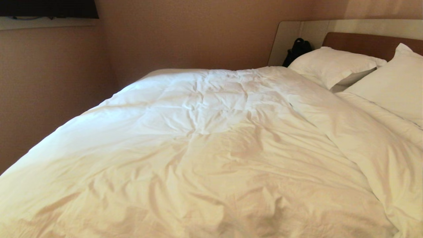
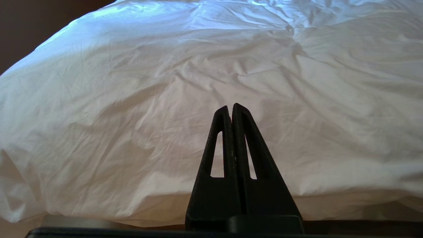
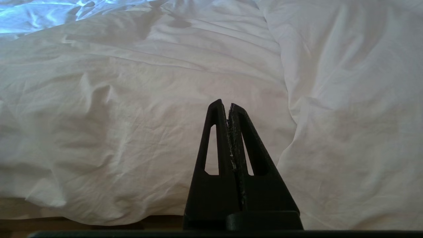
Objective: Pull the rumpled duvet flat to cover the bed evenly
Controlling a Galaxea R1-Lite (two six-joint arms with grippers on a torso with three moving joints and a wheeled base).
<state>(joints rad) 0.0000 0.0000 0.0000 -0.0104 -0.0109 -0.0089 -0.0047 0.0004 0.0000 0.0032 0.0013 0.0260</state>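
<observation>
The white, wrinkled duvet (image 1: 198,138) lies spread over most of the bed, whose brown headboard (image 1: 363,44) shows at the far right. A thicker fold of it (image 1: 380,145) runs along the right side below the pillows. Neither arm shows in the head view. My left gripper (image 2: 230,109) is shut and empty, pointing at the near hanging edge of the duvet (image 2: 165,115) without touching it. My right gripper (image 3: 224,105) is also shut and empty, facing the duvet (image 3: 132,115) beside the raised fold (image 3: 357,115).
Two white pillows (image 1: 330,66) (image 1: 393,92) lean at the headboard. A black bag (image 1: 296,50) stands against the pale panel behind them. Pinkish walls (image 1: 49,92) close in the bed's far and left sides. A dark strip of bed base (image 3: 82,226) shows under the duvet's edge.
</observation>
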